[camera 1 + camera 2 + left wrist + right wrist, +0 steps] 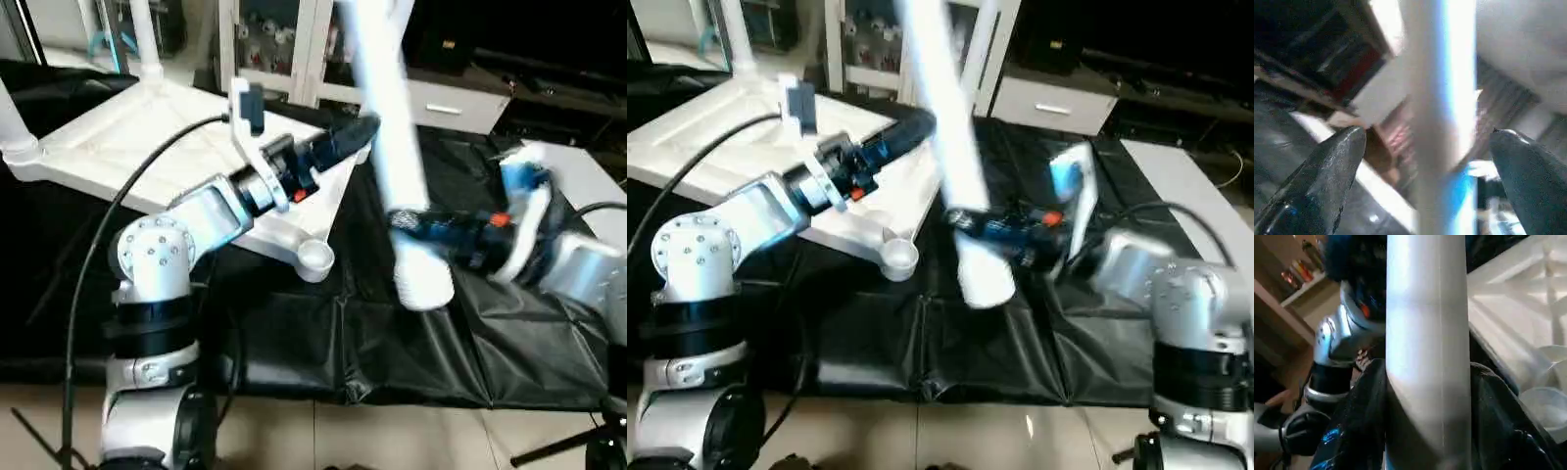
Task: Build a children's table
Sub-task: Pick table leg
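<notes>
The white tabletop (pixel 147 137) lay upside down in the upper left of the frame, on the black cloth (pixel 323 343) that covered the surface. Its ribs faced up, and one round corner socket (pixel 315 257) near the middle of the frame was open. Three legs were already standing up from it, one at the far corner (pixel 145 39) near the top, one at the left edge of the frame (pixel 12 122) and one at the far right corner. A fourth long white leg (pixel 392 137) stood in the middle of the frame, leaning a little, with its thick end (pixel 423 279) low down over the black cloth, just right of the open socket and not in it. The right gripper (pixel 416 227) came in from the right side of the frame, and its black fingers were closed around the lower part of this leg, just above the thick end. The left gripper (pixel 358 132) reached in from the left, over the tabletop, up to the same leg higher up. Seen from the left wrist, its two black fingers (pixel 1327 171) were spread wide apart, with the leg (pixel 1442 117) between them and a gap on each side. From the right wrist, the leg (pixel 1427 347) rose up the middle, with the tabletop's ribs (pixel 1528 308) and the round socket (pixel 1545 406) beside it. White cabinets (pixel 284 49) stood behind the surface at the top of the frame.
</notes>
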You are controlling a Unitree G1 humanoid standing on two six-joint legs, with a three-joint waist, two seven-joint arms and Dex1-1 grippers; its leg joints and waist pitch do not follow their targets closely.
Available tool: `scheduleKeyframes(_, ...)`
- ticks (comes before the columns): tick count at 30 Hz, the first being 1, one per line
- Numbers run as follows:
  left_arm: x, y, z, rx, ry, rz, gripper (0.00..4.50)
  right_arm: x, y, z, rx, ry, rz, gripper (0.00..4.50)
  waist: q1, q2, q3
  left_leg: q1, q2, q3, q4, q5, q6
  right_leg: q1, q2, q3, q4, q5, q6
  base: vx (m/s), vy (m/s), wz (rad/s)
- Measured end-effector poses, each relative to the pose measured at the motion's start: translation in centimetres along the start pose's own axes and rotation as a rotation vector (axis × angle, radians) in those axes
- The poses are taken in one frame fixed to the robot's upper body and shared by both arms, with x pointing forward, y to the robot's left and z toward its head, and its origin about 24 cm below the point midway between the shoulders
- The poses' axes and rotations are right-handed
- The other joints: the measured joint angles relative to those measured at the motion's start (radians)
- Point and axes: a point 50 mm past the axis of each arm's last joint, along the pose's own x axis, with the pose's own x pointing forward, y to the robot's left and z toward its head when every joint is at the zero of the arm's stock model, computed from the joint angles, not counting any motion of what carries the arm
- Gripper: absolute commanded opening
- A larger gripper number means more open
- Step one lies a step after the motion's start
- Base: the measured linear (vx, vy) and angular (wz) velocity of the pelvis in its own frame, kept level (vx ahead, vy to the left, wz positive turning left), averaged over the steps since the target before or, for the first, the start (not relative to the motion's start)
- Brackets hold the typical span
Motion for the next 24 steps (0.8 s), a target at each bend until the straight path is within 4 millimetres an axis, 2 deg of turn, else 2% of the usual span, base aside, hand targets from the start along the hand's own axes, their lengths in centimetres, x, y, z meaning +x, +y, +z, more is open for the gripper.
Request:
scheduleKeyframes(8, 0.3, -0.6, 0.0, -0.011, 0.005, -0.044, 4.50, 0.0, 0.0, -0.9, -0.005, 0.045, -0.010, 1.85, -0.001, 0.000, 0.000, 0.000, 0.000, 0.000, 0.000, 0.000, 0.000, 0.001, 0.000, 0.000, 0.000, 0.000, 0.001, 0.000, 0.000, 0.00)
scheduleKeyframes(14, 0.7, 0.0, -0.8, 0.031, 0.079, 0.043, 4.50, 0.8, 0.0, -2.6, -0.018, 0.152, -0.018, 1.85, 0.001, 0.000, 0.000, 0.000, 0.000, 0.000, 0.000, 0.000, 0.000, 0.001, 0.000, 0.000, -0.001, 0.000, 0.001, 0.000, 0.000, 0.00)
scheduleKeyframes(15, 0.7, 0.1, -0.8, 0.030, 0.079, 0.049, 4.23, 0.8, 0.0, -2.7, -0.018, 0.153, -0.022, 1.85, 0.000, 0.000, 0.000, 0.000, 0.000, 0.000, 0.000, 0.000, 0.000, 0.001, 0.000, 0.000, -0.001, 0.000, 0.001, 0.000, 0.000, 0.00)
scheduleKeyframes(18, 0.6, 0.2, -0.8, 0.027, 0.079, 0.061, 4.16, 0.8, -0.1, -2.5, -0.034, 0.144, -0.030, 1.85, 0.000, 0.000, 0.000, 0.000, 0.000, -0.001, 0.000, 0.000, 0.000, 0.001, 0.000, 0.000, 0.000, 0.000, 0.001, 0.000, 0.000, 0.00)
scheduleKeyframes(20, 0.5, 0.3, -0.7, 0.025, 0.081, 0.064, 3.80, 0.8, -0.2, -2.4, -0.040, 0.135, -0.035, 1.85, 0.000, 0.000, 0.000, 0.000, 0.000, -0.001, 0.000, 0.000, 0.000, 0.001, 0.000, 0.000, 0.000, 0.000, 0.001, 0.000, 0.000, 0.00)
scheduleKeyframes(24, 0.4, 0.4, -0.6, 0.029, 0.080, 0.076, 3.67, 0.8, -0.3, -2.3, -0.049, 0.125, -0.036, 1.85, 0.000, 0.000, 0.000, 0.000, 0.000, -0.001, 0.000, 0.000, 0.000, 0.001, 0.000, 0.000, -0.001, 0.000, 0.001, 0.000, 0.000, 0.00)
